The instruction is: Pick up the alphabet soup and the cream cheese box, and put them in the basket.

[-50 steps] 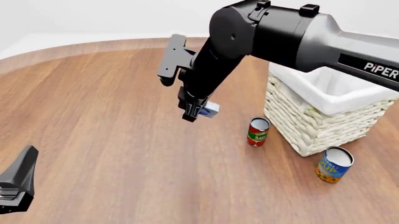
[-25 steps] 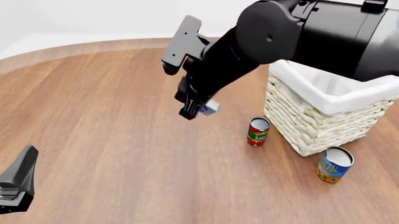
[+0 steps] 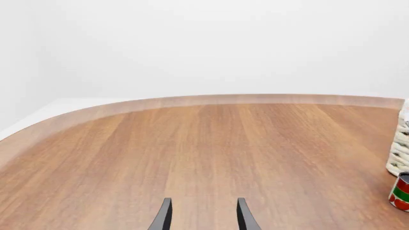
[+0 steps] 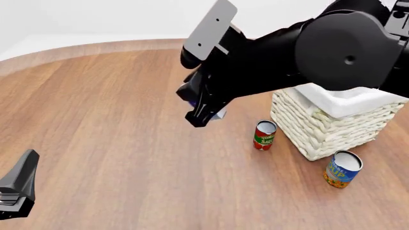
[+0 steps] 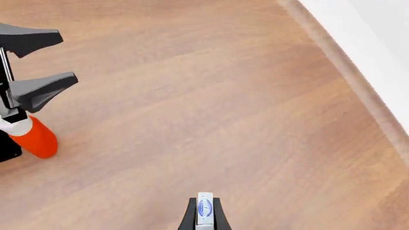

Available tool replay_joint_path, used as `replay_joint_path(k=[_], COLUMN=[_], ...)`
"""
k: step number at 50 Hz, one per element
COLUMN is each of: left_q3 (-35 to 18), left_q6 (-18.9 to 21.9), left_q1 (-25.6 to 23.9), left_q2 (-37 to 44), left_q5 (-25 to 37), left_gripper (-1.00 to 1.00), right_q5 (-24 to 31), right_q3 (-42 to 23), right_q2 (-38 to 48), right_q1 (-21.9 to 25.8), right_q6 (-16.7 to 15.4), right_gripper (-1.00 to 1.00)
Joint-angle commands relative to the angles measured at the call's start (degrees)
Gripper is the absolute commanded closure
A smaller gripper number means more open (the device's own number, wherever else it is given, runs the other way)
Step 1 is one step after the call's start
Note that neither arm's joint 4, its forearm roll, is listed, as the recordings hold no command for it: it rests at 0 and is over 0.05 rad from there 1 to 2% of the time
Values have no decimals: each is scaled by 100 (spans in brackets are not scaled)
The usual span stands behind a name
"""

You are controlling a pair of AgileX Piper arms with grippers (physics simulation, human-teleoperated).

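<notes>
Left wrist view: the left gripper (image 3: 203, 218) hangs spread over bare table (image 3: 191, 143).

Front view: the right gripper (image 4: 203, 114) carries the cream cheese box (image 4: 219, 114) left of the basket (image 4: 319, 125); the alphabet soup (image 4: 342, 169) stands nearer (beside the basket).

Right wrist view: fingers pinch the box.

Through the right wrist camera I saw my right gripper (image 5: 204, 213) clamped on the cream cheese box (image 5: 204, 209), its narrow white-and-blue edge pinched between the two dark fingers (image 5: 190, 215). It hung above bare wooden worktop (image 5: 191, 105), whose curved rim ran off to one side. The left gripper (image 5: 35, 64) showed at the frame's edge, its fingers apart, an orange section behind it.
</notes>
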Motion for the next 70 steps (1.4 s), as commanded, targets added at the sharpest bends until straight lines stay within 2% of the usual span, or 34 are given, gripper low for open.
replay_joint_path(k=[1,11,26,62,65,67,70], left_q3=[0,0,0,0,0,0,0], left_q6=[0,0,0,0,0,0,0], left_q1=[0,0,0,0,0,0,0], left_q2=[0,0,0,0,0,0,0], left_q5=[0,0,0,0,0,0,0], left_gripper=[-100,-100,-100,-100,-100,-100,-100], right_q5=[-339,-463,-668,-668,-780,-651,-815], right_q3=[200,261,578,410,592,365,360], right_q2=[-342,-459,-1036,-1161,-1203,-1111,-897], right_q1=[4,9,202,122,73,-7,-313], right_q6=[309,475,927,950,901,867,802], right_gripper=[100,100,100,100,100,100,100])
